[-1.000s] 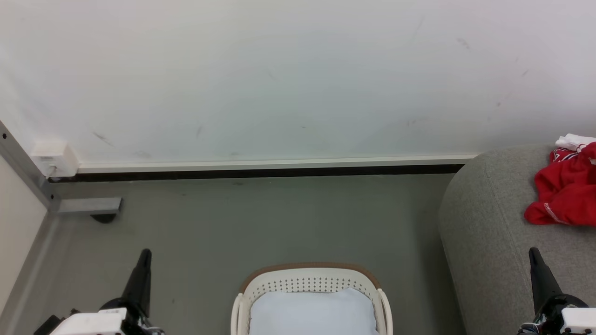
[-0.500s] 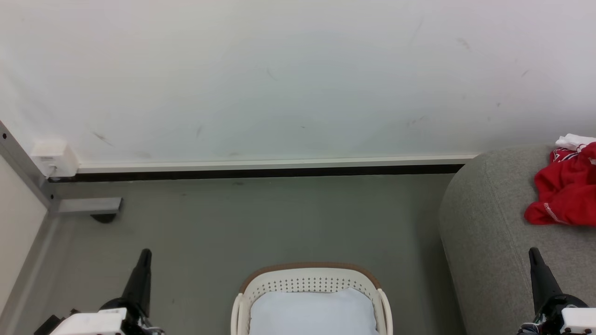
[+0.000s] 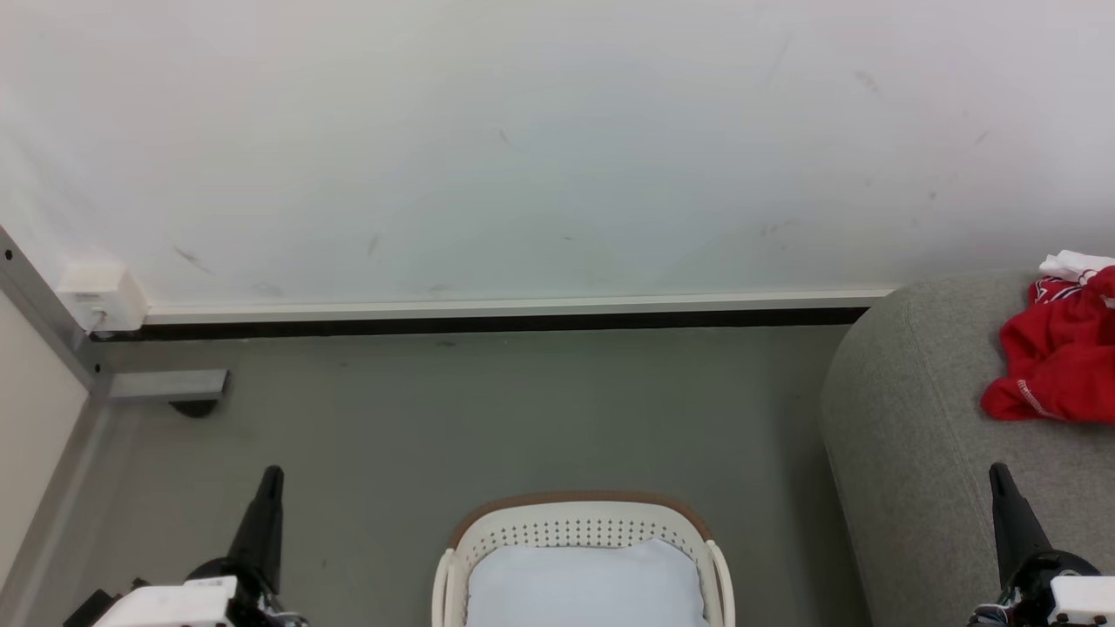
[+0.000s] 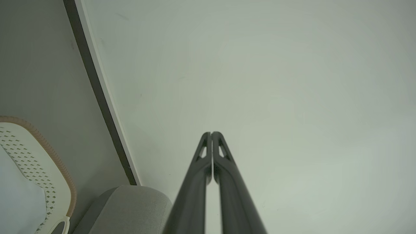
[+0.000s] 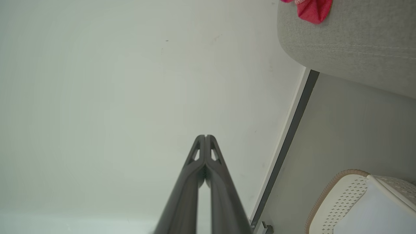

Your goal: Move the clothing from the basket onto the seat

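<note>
You see red clothing crumpled on woven grey seat, heap running toward wall; left gripper, right gripper pinched together, empty.

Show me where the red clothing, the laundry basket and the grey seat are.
red clothing (image 3: pixel 1058 357), head view, middle of the crumpled pile.
laundry basket (image 3: pixel 579 527), head view, perforated far wall.
grey seat (image 3: pixel 906 453), head view, bare rounded corner.

Nothing you can read right now: the white wall box shows only a faint grey mark, too small to make out, and the red clothing has white markings (lettering or trim, can't tell).
</note>
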Robot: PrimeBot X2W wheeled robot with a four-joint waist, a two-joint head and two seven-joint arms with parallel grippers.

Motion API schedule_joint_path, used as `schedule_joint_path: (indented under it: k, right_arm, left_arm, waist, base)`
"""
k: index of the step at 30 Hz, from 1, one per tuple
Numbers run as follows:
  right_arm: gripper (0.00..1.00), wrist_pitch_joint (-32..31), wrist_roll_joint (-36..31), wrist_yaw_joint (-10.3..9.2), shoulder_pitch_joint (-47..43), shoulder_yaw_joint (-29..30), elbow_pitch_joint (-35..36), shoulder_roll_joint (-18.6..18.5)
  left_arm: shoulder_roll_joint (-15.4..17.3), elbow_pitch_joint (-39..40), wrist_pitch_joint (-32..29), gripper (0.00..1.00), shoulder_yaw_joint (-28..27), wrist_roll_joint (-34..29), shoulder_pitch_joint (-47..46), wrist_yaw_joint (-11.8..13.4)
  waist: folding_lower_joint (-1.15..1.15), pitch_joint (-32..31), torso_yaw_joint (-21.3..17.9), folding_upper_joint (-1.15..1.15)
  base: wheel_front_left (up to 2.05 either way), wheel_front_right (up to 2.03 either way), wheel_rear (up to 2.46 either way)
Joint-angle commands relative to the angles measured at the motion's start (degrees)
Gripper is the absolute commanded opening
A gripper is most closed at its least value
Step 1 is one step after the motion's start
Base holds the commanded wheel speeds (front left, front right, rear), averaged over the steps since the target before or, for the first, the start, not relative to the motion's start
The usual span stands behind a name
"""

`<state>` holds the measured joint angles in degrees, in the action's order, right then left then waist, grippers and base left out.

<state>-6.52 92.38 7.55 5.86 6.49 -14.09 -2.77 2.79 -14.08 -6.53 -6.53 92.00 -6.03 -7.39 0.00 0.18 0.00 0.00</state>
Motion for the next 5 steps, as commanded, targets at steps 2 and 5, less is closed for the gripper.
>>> schedule_joint_path:
  k: [2,5]
  right_arm:
    - [0.00,-0.22,0.08,-0.12,0.66,0.22,0.27,-0.19]
    - [0.00,-0.22,0.08,-0.12,0.66,0.22,0.27,-0.19]
  left_arm:
    - [0.13,0.02,-0.21,0.00,-0.14,0.77,-0.50,-0.30]
    - [0.13,0.02,-0.21,0.00,-0.14,0.77,-0.50,-0.31]
  waist:
    - [0.00,0.00,0.00,0.00]
    - [0.00,0.00,0.00,0.00]
  base:
    - [0.00,0.00,0.00]
    - [0.00,0.00,0.00]
